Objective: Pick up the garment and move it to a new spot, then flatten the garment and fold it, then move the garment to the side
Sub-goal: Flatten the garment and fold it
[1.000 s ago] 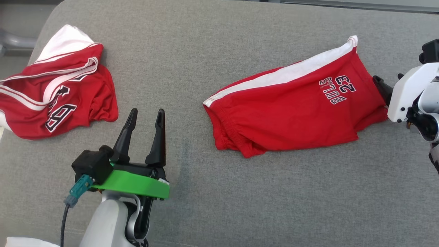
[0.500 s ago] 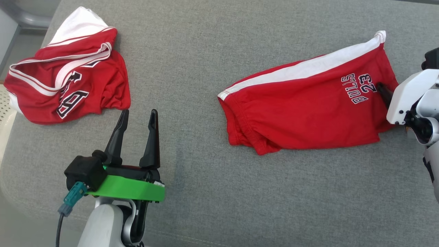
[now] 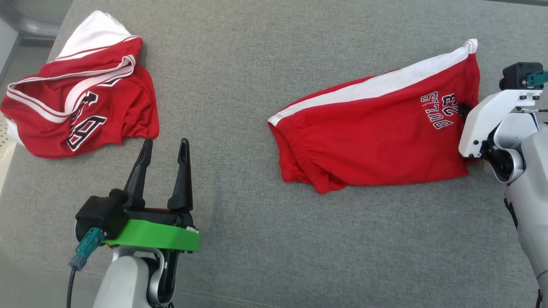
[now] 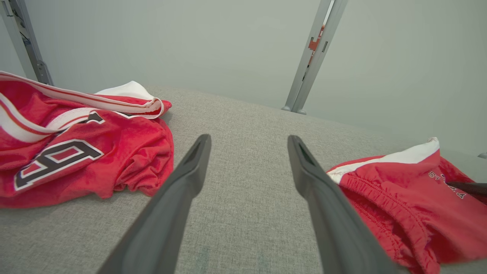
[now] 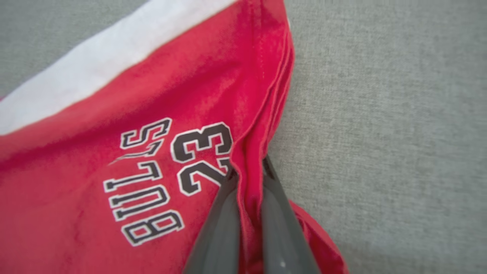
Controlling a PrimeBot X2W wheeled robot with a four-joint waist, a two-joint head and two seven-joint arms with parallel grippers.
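Observation:
The garment is a pair of red shorts (image 3: pixel 368 141) with a white side stripe and "BULLS 23" lettering, lying on a grey fabric surface (image 3: pixel 265 239). My right gripper (image 3: pixel 464 112) is shut on a pinched fold of the hem beside the "23", with red cloth squeezed between the two fingers (image 5: pixel 247 171). My left gripper (image 3: pixel 166 147) stands open over bare fabric, holding nothing. In the left wrist view this gripper (image 4: pixel 248 144) points between the shorts (image 4: pixel 399 205) and another garment.
A crumpled red jersey (image 3: pixel 85 102) with white trim lies at the far left, close to the left fingertips, and also appears in the left wrist view (image 4: pixel 76 152). The surface's rounded edge (image 3: pixel 8 179) runs down the left. Metal posts (image 4: pixel 312 57) stand behind it.
The head camera has shifted. My right gripper has moved in from beside the shorts onto their hem near the "23", and the cloth is now bunched there. The left gripper stays open.

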